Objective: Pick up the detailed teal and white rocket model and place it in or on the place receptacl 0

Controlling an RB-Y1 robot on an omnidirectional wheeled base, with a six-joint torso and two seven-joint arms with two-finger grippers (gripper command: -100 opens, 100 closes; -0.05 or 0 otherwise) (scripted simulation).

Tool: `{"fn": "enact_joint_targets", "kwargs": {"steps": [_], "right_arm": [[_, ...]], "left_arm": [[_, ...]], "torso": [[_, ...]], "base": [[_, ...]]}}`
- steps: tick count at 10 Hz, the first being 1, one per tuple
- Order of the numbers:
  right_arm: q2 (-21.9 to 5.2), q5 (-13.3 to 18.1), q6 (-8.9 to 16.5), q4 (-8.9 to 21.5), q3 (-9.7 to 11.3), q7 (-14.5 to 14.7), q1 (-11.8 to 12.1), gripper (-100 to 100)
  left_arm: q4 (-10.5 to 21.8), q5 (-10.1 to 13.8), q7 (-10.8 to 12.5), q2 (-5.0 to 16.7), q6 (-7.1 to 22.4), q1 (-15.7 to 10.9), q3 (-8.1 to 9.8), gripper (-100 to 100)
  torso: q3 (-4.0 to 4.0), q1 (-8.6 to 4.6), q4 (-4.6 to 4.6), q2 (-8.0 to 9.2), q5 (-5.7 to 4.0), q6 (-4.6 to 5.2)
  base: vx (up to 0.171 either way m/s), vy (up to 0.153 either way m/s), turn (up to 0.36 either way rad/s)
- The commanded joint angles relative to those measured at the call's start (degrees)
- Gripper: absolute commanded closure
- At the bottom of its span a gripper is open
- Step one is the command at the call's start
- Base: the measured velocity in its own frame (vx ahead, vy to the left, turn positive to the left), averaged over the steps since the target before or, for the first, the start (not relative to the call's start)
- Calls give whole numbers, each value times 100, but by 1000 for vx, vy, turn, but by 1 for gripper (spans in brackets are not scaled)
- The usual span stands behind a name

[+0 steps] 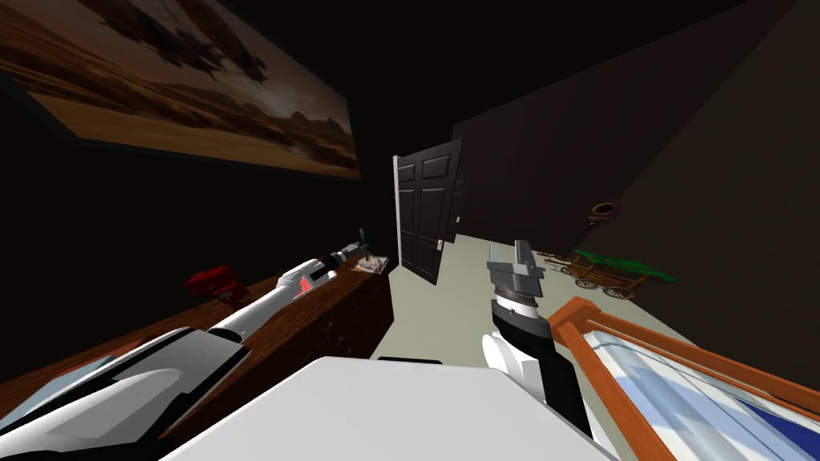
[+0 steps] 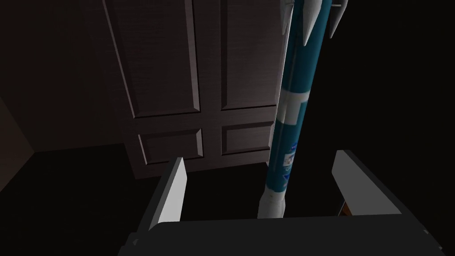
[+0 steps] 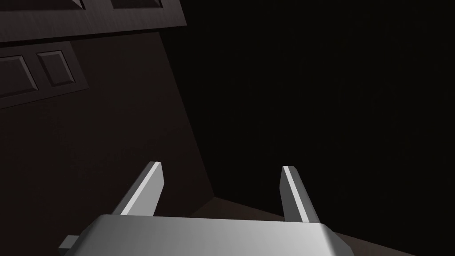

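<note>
A slim teal and white rocket model point(image 2: 291, 111) stands upright between the fingers of my left gripper point(image 2: 262, 186). The gripper is open, and the rocket is nearer one finger point(image 2: 355, 182) than the other, touching neither. In the head view the rocket point(image 1: 362, 238) stands at the far end of a brown wooden dresser point(image 1: 320, 320). My left arm stretches along the dresser top, with the left gripper point(image 1: 354, 253) right at the rocket. My right gripper point(image 3: 222, 186) is open with nothing between its fingers. In the head view the right gripper point(image 1: 512, 260) is raised over the floor.
A small grey object point(image 1: 375, 262) lies beside the rocket, and a red object point(image 1: 215, 284) sits farther back on the dresser. A dark panelled door point(image 1: 424, 208) stands open just beyond. A toy wagon with a green cover point(image 1: 612, 272) is on the floor. An orange-framed thing point(image 1: 641, 352) lies at my right.
</note>
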Motion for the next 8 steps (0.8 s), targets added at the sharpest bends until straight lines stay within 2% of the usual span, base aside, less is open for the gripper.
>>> {"fn": "enact_joint_targets", "kwargs": {"steps": [1,2,4,5,6,8], "right_arm": [[0,0,0,0,0,0,0,0],[0,0,0,0,0,0,1,0],[0,0,0,0,0,0,0,0],[0,0,0,0,0,0,1,0],[0,0,0,0,0,0,2,0],[0,0,0,0,0,0,1,0]], "left_arm": [[286,23,-10,5,11,-286,-52,-100],[529,196,-131,-5,46,-504,-334,-100],[881,196,-131,-5,46,-836,-349,-100],[963,196,-131,-5,46,-878,-349,-100],[1169,368,-252,-16,81,-1100,-624,-100],[1473,368,-252,-16,81,-1430,-645,-100]], "torso": [[0,0,0,0,0,0],[-10,-3,-3,-19,-1,-2],[-5,1,-2,-9,0,-1],[-12,-5,-4,-23,-1,-4],[-23,-10,-9,-41,-2,-3],[-5,-5,-3,-9,-1,-2]], "base": [[-73,20,-8],[-112,41,-137],[-95,24,-70],[-10,-4,20],[-84,29,-194],[-116,11,-49]]}}
